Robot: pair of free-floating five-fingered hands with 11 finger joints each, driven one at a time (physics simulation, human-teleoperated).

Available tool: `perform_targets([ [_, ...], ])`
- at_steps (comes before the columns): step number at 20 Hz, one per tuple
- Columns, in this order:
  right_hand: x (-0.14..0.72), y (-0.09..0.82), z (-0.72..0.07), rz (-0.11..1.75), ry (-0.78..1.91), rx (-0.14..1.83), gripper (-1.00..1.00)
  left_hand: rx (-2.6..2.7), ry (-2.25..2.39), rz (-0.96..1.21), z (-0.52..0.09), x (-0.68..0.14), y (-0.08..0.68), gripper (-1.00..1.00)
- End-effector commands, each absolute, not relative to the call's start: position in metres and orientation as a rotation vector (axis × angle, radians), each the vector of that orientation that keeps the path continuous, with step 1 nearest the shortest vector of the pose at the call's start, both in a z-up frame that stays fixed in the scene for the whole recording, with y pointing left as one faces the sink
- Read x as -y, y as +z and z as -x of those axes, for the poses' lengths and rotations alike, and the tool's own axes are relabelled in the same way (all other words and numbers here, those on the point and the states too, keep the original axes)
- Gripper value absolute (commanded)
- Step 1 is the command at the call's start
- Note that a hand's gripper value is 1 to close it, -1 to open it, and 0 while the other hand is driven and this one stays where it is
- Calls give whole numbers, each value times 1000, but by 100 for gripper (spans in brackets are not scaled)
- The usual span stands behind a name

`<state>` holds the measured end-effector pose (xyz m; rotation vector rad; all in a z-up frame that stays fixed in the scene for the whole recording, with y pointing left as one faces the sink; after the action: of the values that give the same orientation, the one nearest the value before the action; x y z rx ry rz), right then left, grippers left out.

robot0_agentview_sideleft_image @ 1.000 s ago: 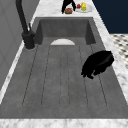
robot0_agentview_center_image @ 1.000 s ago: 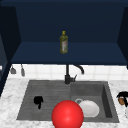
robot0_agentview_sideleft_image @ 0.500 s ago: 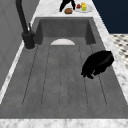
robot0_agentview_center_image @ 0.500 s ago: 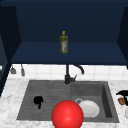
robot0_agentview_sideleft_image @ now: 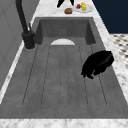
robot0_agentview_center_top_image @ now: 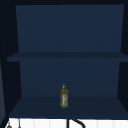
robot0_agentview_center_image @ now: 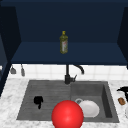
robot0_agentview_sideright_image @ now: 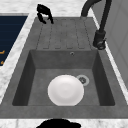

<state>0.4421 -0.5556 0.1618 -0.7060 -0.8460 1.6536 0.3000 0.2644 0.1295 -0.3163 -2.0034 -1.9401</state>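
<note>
My left hand (robot0_agentview_center_image: 38, 100) hovers over the ribbed drainboard (robot0_agentview_center_image: 47, 92) left of the basin, fingers relaxed and hanging down, holding nothing; it is also in the left side view (robot0_agentview_sideleft_image: 97, 63) and the right side view (robot0_agentview_sideright_image: 43, 11). My right hand (robot0_agentview_center_image: 123, 89) is over the counter right of the sink, open, just above a small brown item (robot0_agentview_center_image: 121, 101). In the left side view its fingers (robot0_agentview_sideleft_image: 65, 2) point down beside that brown item (robot0_agentview_sideleft_image: 68, 10). A white plate (robot0_agentview_center_image: 88, 108) lies in the basin. A red ball (robot0_agentview_center_image: 67, 114) sits at the front edge.
A black faucet (robot0_agentview_center_image: 67, 75) rises behind the sink. An olive-green bottle (robot0_agentview_center_image: 63, 42) stands on the dark blue shelf (robot0_agentview_center_top_image: 65, 105). A plate of fruit (robot0_agentview_sideleft_image: 82, 7) rests on the right counter. Utensils (robot0_agentview_center_image: 22, 71) hang on the tiled wall at left.
My right hand has lifted slightly above the counter at the right. The left hand, plate and ball have not moved.
</note>
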Motion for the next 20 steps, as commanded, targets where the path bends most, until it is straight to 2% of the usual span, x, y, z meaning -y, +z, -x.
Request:
perform_targets([
  [1, 563, 178, -442, 681, 1637, 818, -100, 2003, -1940, 316, -300, -264, 130, 0],
  [8, 580, 208, -435, 674, 1608, 810, -100, 2003, -1940, 316, -300, -264, 130, 0],
  [20, 603, 216, -388, 786, 1554, 768, -100, 2003, -1940, 316, -300, -264, 130, 0],
])
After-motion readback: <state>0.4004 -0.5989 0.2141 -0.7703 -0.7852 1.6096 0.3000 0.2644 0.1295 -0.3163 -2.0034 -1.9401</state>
